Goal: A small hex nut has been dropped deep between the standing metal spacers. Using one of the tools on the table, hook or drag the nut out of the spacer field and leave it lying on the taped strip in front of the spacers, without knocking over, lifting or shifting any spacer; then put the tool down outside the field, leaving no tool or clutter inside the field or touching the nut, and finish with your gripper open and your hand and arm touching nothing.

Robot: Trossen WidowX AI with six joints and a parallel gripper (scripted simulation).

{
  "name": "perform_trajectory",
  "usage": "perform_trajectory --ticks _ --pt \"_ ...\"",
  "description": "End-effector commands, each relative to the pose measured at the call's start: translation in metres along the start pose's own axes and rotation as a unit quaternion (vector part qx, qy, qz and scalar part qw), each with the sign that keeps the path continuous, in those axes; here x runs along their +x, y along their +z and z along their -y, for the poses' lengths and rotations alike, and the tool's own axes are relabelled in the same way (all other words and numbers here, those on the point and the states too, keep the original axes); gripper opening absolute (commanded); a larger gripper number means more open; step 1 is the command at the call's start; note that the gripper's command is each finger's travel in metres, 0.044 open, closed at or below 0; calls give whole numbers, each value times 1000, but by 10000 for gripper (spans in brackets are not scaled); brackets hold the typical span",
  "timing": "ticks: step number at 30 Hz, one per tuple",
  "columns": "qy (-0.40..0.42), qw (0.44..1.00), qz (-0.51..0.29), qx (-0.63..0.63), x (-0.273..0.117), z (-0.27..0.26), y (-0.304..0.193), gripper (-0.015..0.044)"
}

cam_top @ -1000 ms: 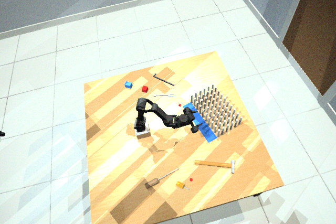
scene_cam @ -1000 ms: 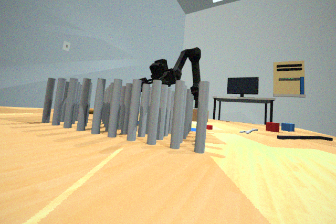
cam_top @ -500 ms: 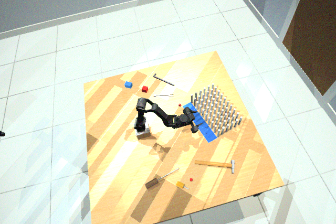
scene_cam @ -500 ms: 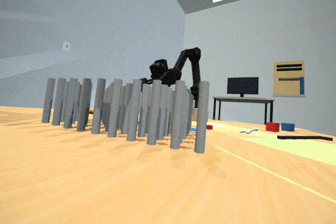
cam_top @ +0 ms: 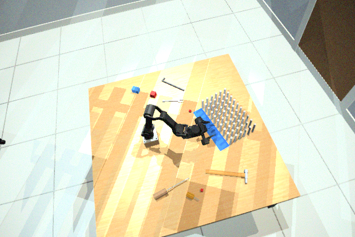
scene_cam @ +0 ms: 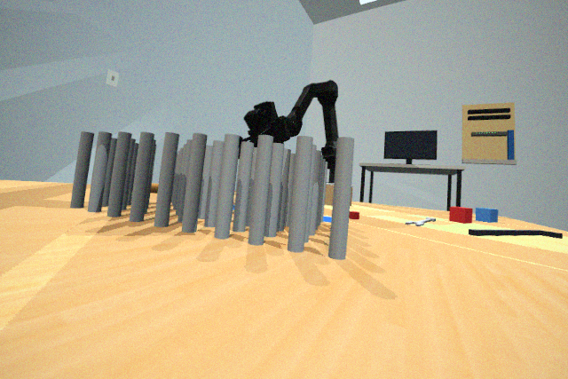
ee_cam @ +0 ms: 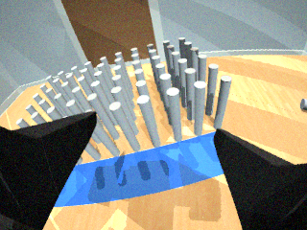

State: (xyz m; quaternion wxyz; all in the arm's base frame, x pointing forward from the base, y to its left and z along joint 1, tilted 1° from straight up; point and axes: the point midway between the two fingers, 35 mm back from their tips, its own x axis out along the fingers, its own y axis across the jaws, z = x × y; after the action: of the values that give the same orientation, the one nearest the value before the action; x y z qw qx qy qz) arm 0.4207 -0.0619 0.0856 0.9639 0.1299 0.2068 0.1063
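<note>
Grey spacers (cam_top: 254, 127) (scene_cam: 341, 198) (ee_cam: 223, 103) stand upright in a dense field. The blue taped strip (cam_top: 223, 144) (scene_cam: 327, 218) (ee_cam: 197, 168) lies along their near side. I cannot make out the hex nut in any view. My gripper (cam_top: 212, 128) (ee_cam: 157, 126) is open and empty, above the strip and facing the spacers; in the exterior view the spacers partly hide it. A dark rod with a bent end (cam_top: 173, 84) (scene_cam: 508, 232) lies on the table beyond the arm. A long screwdriver (cam_top: 160, 193) and a hammer (cam_top: 226, 173) lie on the opposite side.
A thin silver wrench-like tool (cam_top: 172, 101) (scene_cam: 421, 221) lies near a red block (cam_top: 153, 94) (scene_cam: 461, 215) and a blue block (cam_top: 135, 89) (scene_cam: 485, 215). A small red cube (cam_top: 189, 111) (scene_cam: 354, 215) sits near the strip's end. Another (cam_top: 201, 190) sits by a short yellow-handled screwdriver (cam_top: 189, 195).
</note>
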Motion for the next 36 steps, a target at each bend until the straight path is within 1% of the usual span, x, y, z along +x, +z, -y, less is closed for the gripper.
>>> perform_trajectory --ticks 1,5,10,14,18,24,30,31,32,36 --pt "-46 996 -13 74 -14 46 2 440" --pt "-108 975 -31 192 -40 108 3 440" --pt "-187 914 -37 358 -95 181 -2 440" --pt "-239 839 -28 489 -153 227 -11 440" --pt "-279 736 -7 616 -221 260 -24 440" --pt "-307 545 44 779 -328 276 -47 440" --pt "-293 329 104 892 -430 258 -69 440" --pt "-290 310 109 899 -438 255 -70 440" --pt "-288 303 111 902 -440 254 -71 440" --pt "-288 303 111 902 -440 254 -71 440"
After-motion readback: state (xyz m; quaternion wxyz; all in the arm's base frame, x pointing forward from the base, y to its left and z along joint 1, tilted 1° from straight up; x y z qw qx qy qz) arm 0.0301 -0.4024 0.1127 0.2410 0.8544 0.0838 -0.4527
